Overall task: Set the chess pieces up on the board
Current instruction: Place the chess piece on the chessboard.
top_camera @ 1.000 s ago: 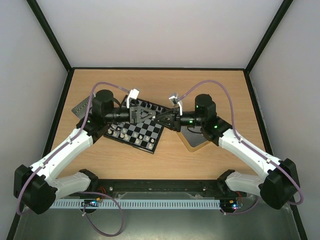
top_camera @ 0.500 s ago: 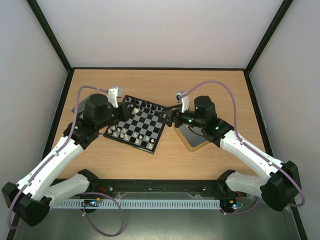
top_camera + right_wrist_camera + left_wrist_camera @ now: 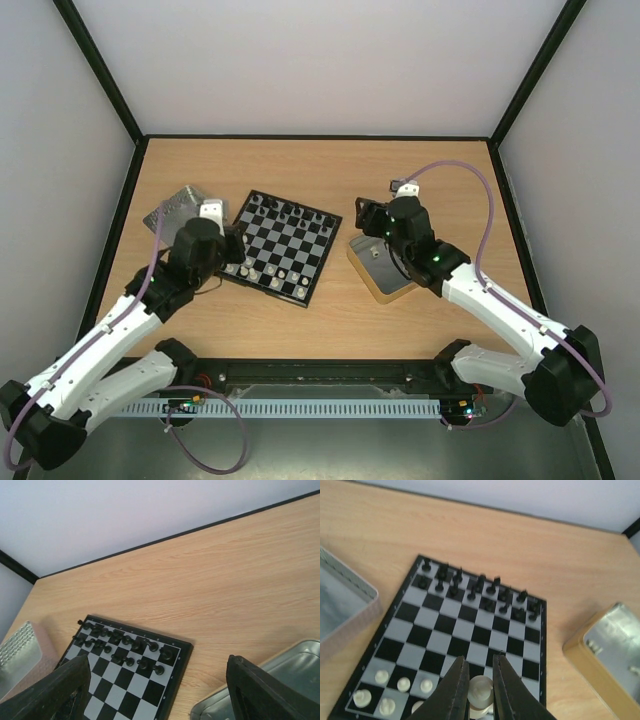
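Chess pieces [image 3: 481,582] crowd the board's [image 3: 445,630] far rows. Left gripper [image 3: 479,672] pinches 1 white piece [image 3: 480,689], probably for the near rows. Right gripper [image 3: 160,690] gapes, empty, by the tray [image 3: 280,680].

- My left pincer [image 3: 232,244] sits over the left edge of the black-and-grey checked chessboard [image 3: 290,240].
- My right pincer [image 3: 363,215] hangs by the tan-rimmed silver metal tray [image 3: 372,284].
- Black chessmen [image 3: 285,211] line the board's far edge.

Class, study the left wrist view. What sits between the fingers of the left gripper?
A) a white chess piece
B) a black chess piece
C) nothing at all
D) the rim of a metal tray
A: the left gripper is shut on a white chess piece, seen against the near rows of the board.
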`<state>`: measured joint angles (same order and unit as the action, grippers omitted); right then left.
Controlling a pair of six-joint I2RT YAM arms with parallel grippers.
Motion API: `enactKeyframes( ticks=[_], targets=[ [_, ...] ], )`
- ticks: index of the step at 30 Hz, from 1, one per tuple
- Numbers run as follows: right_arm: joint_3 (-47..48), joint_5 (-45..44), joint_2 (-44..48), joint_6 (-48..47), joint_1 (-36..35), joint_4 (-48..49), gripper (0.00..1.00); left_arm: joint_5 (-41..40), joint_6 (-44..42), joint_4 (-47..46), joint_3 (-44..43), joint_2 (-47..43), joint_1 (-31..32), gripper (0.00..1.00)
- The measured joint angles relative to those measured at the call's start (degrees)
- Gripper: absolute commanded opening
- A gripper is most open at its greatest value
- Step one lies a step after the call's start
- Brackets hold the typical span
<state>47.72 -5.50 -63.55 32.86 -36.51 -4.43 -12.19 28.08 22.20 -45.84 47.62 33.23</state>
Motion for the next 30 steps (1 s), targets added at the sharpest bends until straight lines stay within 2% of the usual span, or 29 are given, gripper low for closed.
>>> enactKeyframes(
  ticks=[5, 14, 21, 30],
  targets=[
    [-1.05, -2.01, 0.15, 1.51, 0.0, 0.0, 0.73, -3.06, 2.47, -2.12, 7.69, -1.79, 5.66, 0.02],
    [-1.11, -2.43, -0.37, 2.38, 0.0, 0.07, 0.74, -9.27, 9.27, -7.91, 13.33, 1.25, 15.08, 0.02],
    [-1.75, -2.43, -0.61, 2.4, 0.0, 0.2, 0.74, -12.22, 11.58, -12.44, 20.13, 3.58, 16.63, 0.03],
    [-2.23, -2.43, -0.63, 2.56, 0.0, 0.39, 0.74, -13.7, 12.72, -19.28, 22.86, 9.9, 16.63, 0.02]
  ],
)
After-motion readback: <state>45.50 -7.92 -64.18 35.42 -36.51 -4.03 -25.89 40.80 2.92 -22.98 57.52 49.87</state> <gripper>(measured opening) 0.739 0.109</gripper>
